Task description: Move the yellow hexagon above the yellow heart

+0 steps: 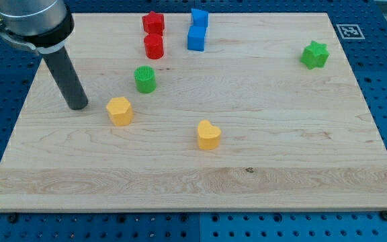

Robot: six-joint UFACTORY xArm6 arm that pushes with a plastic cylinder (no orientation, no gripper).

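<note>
The yellow hexagon [119, 111] lies left of the board's middle. The yellow heart [208, 135] lies to its right and a little lower, near the board's middle. My tip [78, 105] rests on the board just left of the yellow hexagon, with a small gap between them. The dark rod rises from the tip toward the view's top left.
A green cylinder [145, 79] stands just above and right of the hexagon. A red star [153, 23] and a red cylinder [154, 46] sit at the top, with two blue blocks [197, 30] beside them. A green star [314, 54] is at the right. The wooden board [301, 168] ends at blue pegboard.
</note>
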